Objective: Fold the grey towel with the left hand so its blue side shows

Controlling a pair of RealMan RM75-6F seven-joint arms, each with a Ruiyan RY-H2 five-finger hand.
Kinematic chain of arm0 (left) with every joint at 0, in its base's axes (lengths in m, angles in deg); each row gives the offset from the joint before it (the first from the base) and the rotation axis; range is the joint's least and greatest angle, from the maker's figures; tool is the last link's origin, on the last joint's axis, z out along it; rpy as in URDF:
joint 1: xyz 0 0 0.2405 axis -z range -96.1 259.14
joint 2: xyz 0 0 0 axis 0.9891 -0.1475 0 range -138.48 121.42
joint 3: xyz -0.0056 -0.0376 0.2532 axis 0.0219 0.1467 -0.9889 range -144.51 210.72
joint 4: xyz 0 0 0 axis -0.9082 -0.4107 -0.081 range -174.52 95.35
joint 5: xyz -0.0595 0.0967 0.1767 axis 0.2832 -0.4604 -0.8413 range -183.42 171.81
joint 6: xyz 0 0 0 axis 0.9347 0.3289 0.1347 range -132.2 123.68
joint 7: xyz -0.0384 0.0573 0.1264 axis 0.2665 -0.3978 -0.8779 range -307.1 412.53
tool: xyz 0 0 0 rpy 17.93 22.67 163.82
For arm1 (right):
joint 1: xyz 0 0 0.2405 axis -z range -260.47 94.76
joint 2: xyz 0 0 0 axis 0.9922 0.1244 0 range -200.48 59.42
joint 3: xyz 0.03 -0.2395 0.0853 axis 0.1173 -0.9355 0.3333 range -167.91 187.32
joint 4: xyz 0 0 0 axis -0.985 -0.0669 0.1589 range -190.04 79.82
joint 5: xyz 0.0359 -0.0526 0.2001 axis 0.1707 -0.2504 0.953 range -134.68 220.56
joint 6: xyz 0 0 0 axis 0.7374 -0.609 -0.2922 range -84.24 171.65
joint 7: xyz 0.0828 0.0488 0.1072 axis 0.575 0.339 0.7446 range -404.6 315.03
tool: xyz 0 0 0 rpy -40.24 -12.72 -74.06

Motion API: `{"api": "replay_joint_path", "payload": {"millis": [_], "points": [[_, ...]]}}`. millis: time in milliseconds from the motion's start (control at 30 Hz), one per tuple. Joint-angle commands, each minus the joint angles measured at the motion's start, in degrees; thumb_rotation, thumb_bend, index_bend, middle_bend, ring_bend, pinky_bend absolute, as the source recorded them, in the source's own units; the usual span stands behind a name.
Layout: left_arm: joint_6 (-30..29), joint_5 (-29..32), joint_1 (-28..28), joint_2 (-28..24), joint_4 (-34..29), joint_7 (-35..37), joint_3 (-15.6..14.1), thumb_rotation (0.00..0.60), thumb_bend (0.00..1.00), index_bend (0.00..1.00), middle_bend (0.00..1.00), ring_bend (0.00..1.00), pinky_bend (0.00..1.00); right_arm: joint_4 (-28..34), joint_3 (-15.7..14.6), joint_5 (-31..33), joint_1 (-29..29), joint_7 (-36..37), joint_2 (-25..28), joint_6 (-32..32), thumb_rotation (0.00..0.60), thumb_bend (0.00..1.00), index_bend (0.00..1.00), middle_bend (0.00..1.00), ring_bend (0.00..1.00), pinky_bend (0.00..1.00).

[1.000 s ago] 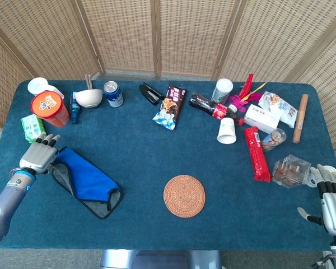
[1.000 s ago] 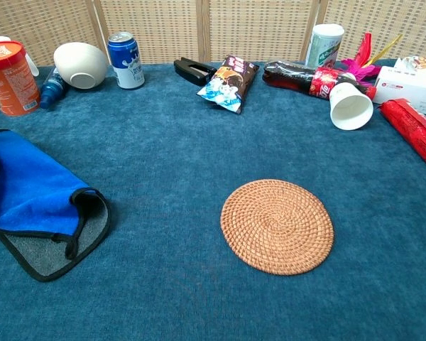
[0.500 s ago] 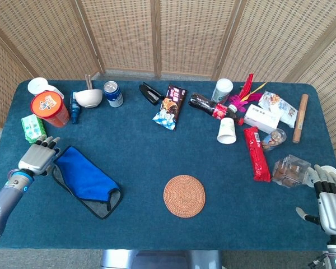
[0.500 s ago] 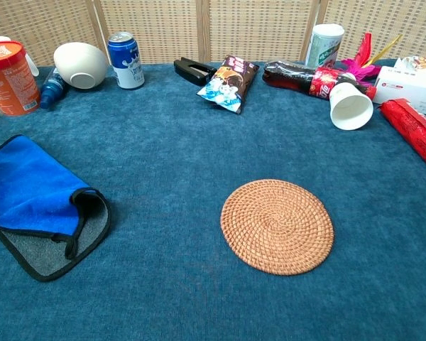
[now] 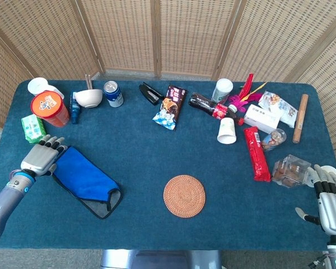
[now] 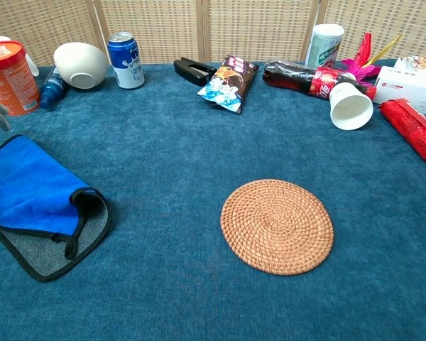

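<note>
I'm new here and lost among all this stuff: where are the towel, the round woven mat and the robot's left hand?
towel [image 5: 81, 176], head view, blue side.
woven mat [image 6: 277, 225], chest view, centre.
left hand [image 5: 39, 158], head view, back of hand.

Towel [image 5: 84, 179] is showing bright blue over a grey, black-edged underside just beside the silver-grey fingers [image 5: 50, 144]; table cloth [image 5: 157, 162] is appearing dark teal.

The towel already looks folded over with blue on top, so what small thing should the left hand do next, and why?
Probably lift the left hand away. The towel lies folded, blue side up with only a grey strip showing, and the hand sits open at its edge, gripping nothing.
</note>
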Motion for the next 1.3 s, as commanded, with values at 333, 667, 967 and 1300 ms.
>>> {"api": "replay_joint_path", "payload": {"millis": [333, 667, 967, 1300], "points": [[-0.2, -2.2, -0.5, -1.8, -3.7, -1.0, 0.0, 0.600, 0.55, 0.21, 0.00, 0.00, 0.00, 0.3, -0.1, -0.4, 0.1, 1.0, 0.6, 0.1, 0.600, 0.00, 0.00, 0.00, 0.00, 0.00], [0.2, -3.8, -1.8, -2.2, -4.5, -2.0, -1.4, 0.600, 0.55, 0.46, 0.00, 0.00, 0.00, 0.4, -0.1, -0.4, 0.0, 1.0, 0.8, 0.0, 0.600, 0.00, 0.00, 0.00, 0.00, 0.00], [1.0, -5.6, -2.5, -4.9, -6.0, -0.9, -2.3, 0.600, 0.55, 0.56, 0.00, 0.00, 0.00, 0.6, 0.1, -0.2, 0.0, 1.2, 0.9, 0.0, 0.600, 0.00, 0.00, 0.00, 0.00, 0.00], [1.9, -5.7, -3.4, -5.2, -6.0, -2.7, -3.2, 0.600, 0.55, 0.55, 0.00, 0.00, 0.00, 0.8, -0.1, -0.5, -0.1, 0.9, 0.9, 0.1, 0.600, 0.00, 0.00, 0.00, 0.00, 0.00]]}}
